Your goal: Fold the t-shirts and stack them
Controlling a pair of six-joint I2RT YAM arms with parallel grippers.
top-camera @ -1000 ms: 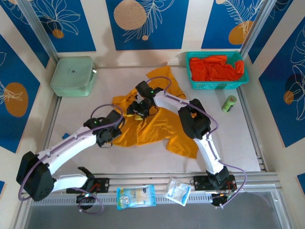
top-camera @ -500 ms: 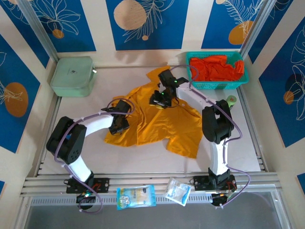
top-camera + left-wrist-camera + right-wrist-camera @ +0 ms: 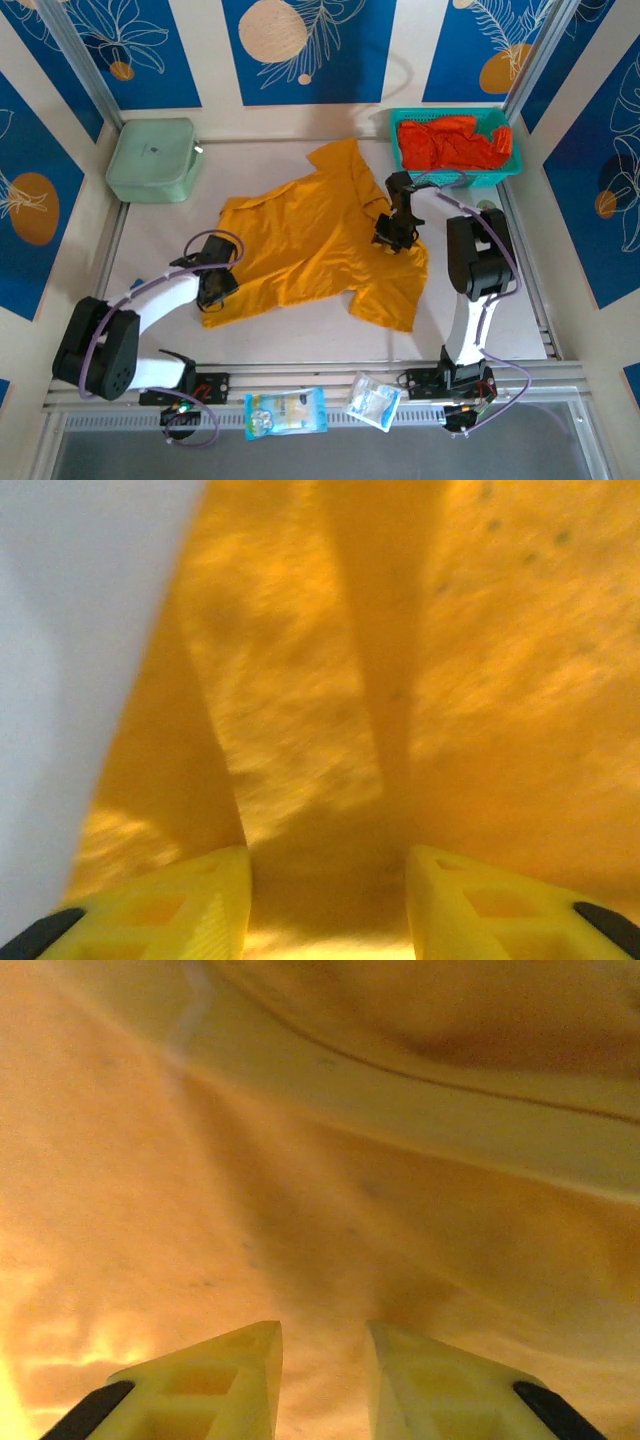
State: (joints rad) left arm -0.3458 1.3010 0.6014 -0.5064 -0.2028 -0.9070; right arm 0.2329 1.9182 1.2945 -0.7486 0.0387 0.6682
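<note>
Overhead I see the mustard t-shirt [image 3: 310, 250] spread on the desk [image 3: 500, 300] just left of the teal basket [image 3: 455, 181] of red-orange t-shirts [image 3: 450, 143]; wrist views show left claw [image 3: 328, 865] part open over its cloth, right claw [image 3: 322, 1340] narrowed, grip I cannot tell

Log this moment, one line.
yellow t-shirt: spread | left tool: its left edge | right tool: its right side | orange t-shirts: teal basket

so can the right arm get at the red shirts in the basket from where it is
Probably yes: the teal basket sits just beyond the right arm, open-topped, with the red shirts heaped inside and nothing between. Its jaws are down on the yellow shirt.
</note>
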